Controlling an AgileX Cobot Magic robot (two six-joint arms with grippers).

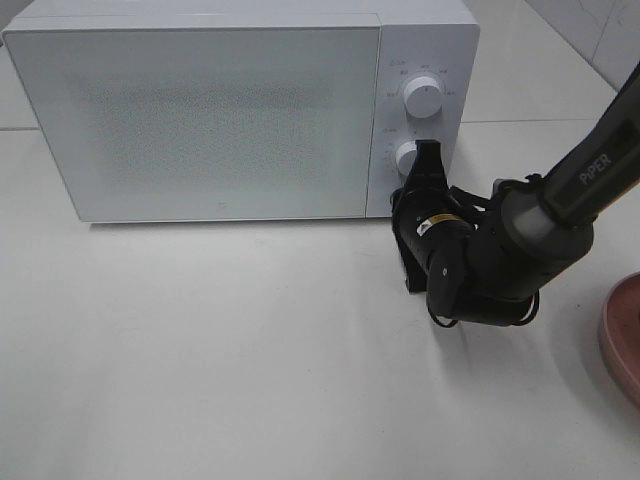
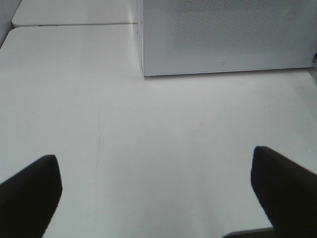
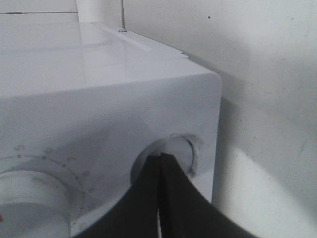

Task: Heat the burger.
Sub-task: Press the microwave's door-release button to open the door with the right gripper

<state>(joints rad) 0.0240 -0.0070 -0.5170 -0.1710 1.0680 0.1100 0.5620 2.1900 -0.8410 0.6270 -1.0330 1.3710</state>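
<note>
The burger is not in view. The white microwave (image 1: 200, 110) stands at the back of the table with its door closed. My right gripper (image 1: 428, 152) is at the control panel, its fingers together, tips against the lower knob (image 1: 405, 156), below the upper knob (image 1: 424, 97). In the right wrist view the dark fingers (image 3: 178, 198) meet in a thin slit in front of that knob (image 3: 190, 148). My left gripper (image 2: 158, 198) is open and empty over bare table, facing the microwave's front (image 2: 223, 34).
The rim of a round pink plate (image 1: 625, 335) shows at the table's right edge; the part in view carries nothing. The right arm (image 1: 590, 170) reaches in from the upper right. The table surface (image 1: 200, 350) lies before the microwave.
</note>
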